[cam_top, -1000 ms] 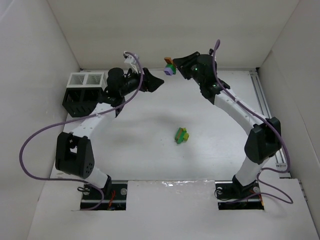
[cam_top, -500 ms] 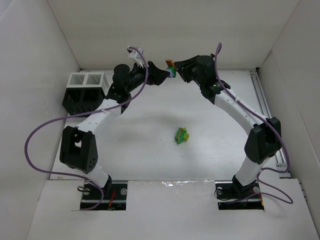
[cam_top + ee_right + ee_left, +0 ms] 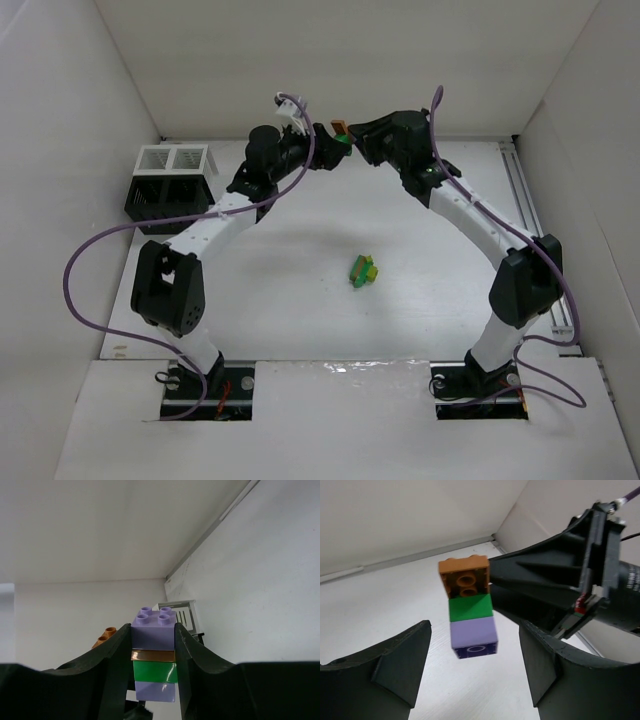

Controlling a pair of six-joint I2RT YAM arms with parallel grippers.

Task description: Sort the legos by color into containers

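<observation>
A lego stack [image 3: 470,609], orange over green over lilac, hangs above the white table [image 3: 380,600], gripped from the right by the right end effector [image 3: 495,586]; the left end effector [image 3: 475,632] gapes either side, not touching it

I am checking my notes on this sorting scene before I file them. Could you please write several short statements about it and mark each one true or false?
1. The right hand grips a stack of bricks. True.
2. The left hand is shut on that stack. False: it is open around the stack and does not touch it.
3. In the stack, a green brick sits between an orange brick and a lilac brick. True.
4. A green and yellow-green cluster lies loose on the table. True.
5. The rack stands at the far right of the table. False: it stands at the far left.
</observation>
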